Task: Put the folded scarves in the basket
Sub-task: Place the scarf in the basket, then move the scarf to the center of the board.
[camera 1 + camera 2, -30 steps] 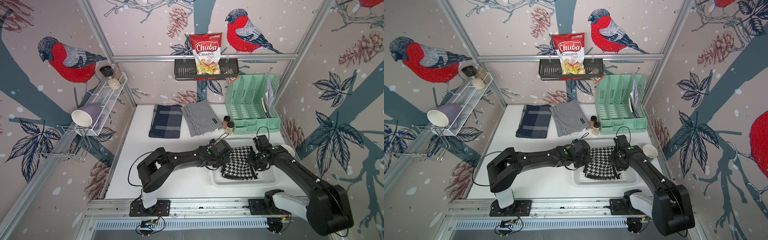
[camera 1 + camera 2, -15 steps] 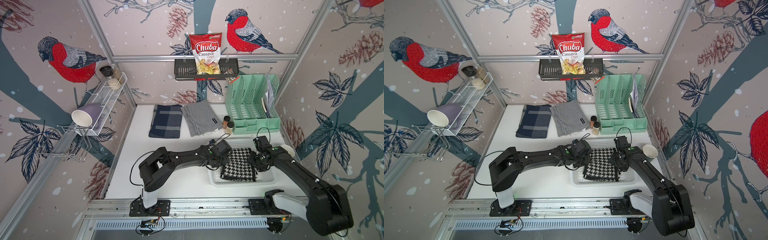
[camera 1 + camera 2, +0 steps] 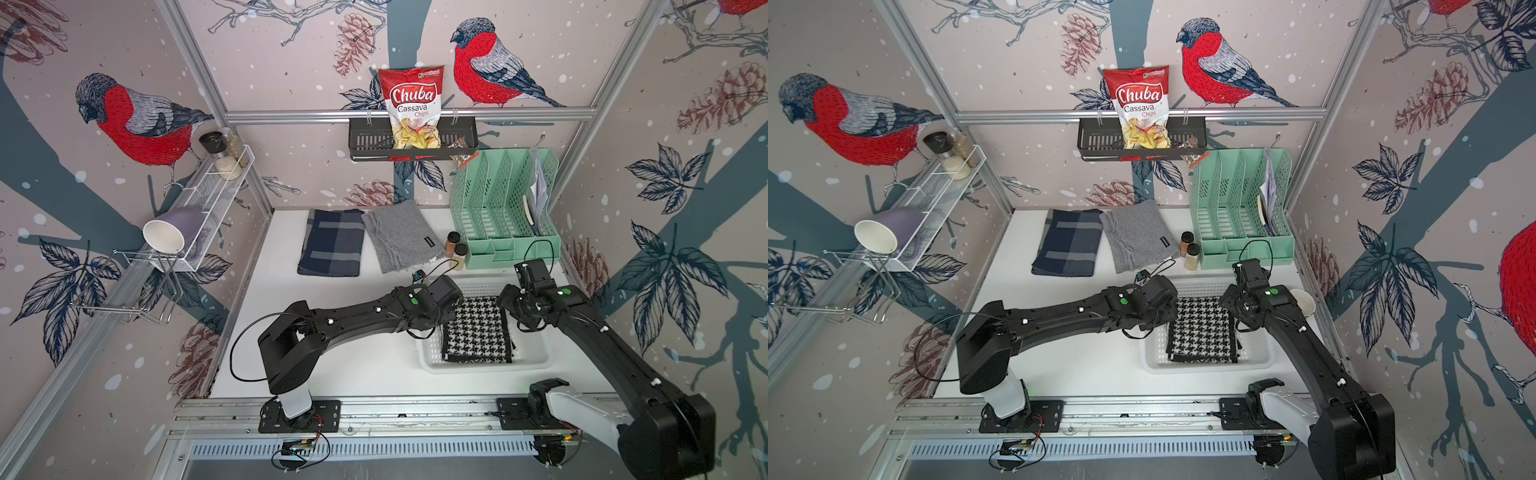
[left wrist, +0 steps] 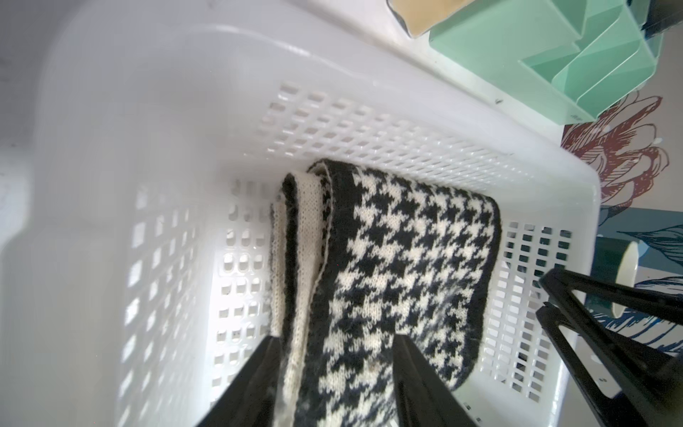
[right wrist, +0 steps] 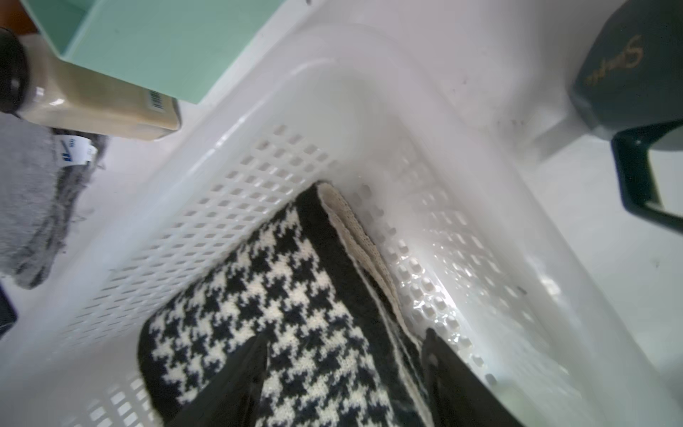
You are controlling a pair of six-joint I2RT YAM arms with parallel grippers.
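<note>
The folded scarf [image 3: 476, 330] [image 3: 1204, 330], black-and-white houndstooth, lies flat inside the white perforated basket [image 3: 482, 368] [image 3: 1204, 368] at the front right of the table. My left gripper [image 4: 337, 338] hangs over the scarf's far-left corner [image 4: 399, 266], open, its jaws apart on either side of the scarf's edge. My right gripper [image 5: 345, 334] stands open over the far-right corner [image 5: 281, 314], next to the basket wall [image 5: 369, 92]. In both top views the wrists hide the fingertips.
Just behind the basket stand a mint-green file organiser [image 3: 505, 216] and two spice jars [image 3: 456, 249]. A grey scarf [image 3: 401, 235] and a navy plaid scarf [image 3: 332, 243] lie further back. A dark cup [image 3: 1302, 301] sits right of the basket.
Both grippers have gone from shut to open and let go of the scarf. It has settled from a tilted hold to lying flat in the basket.
</note>
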